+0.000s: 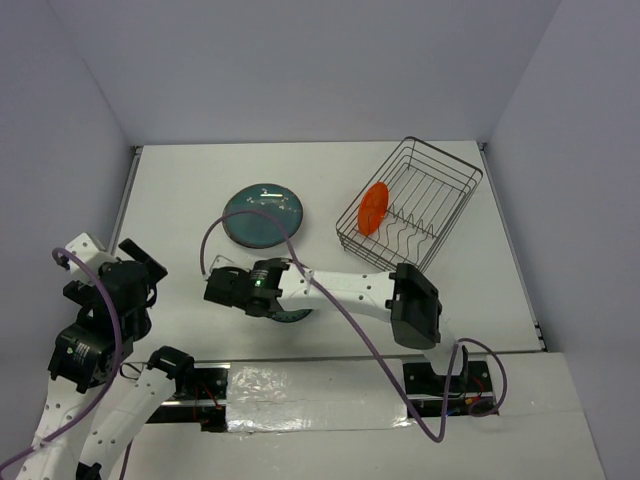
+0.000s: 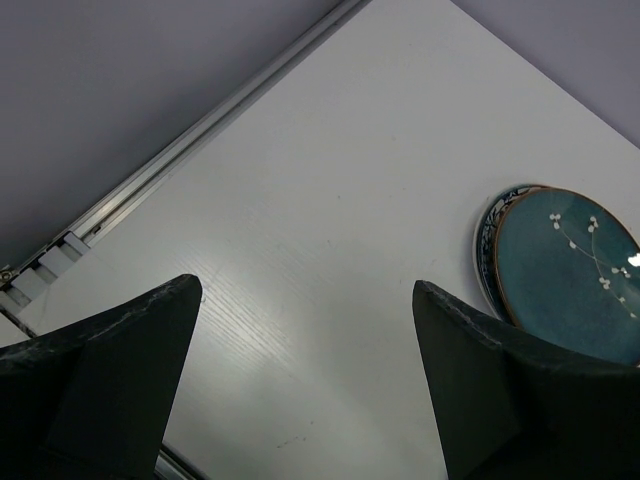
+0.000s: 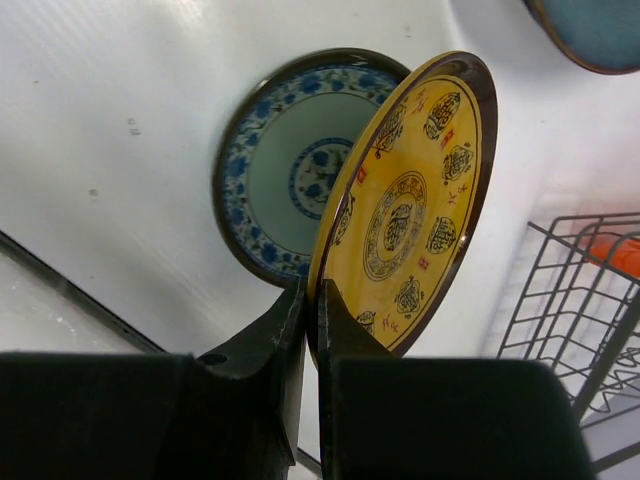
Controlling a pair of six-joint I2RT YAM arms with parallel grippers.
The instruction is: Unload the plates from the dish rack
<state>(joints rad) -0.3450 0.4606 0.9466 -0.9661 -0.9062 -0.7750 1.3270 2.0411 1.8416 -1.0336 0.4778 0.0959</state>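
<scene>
My right gripper (image 3: 312, 290) is shut on the upper rim of the small olive-brown plate with a yellow patterned face (image 3: 410, 200). It holds the plate on edge just above the small blue-patterned plate (image 3: 285, 175), which lies flat on the table. In the top view this gripper (image 1: 228, 290) is left of centre, and a sliver of the blue plate (image 1: 292, 317) shows under the arm. The dish rack (image 1: 410, 205) stands at the back right with the orange-red plate (image 1: 374, 208) upright in it. The dark teal plate (image 1: 263, 213) lies on another plate. My left gripper (image 2: 307, 290) is open and empty.
In the left wrist view the teal plate (image 2: 570, 275) lies on a patterned plate whose rim (image 2: 487, 250) shows. The table's left rail (image 2: 180, 160) runs along the wall. The rack's wire corner (image 3: 570, 300) is right of the held plate.
</scene>
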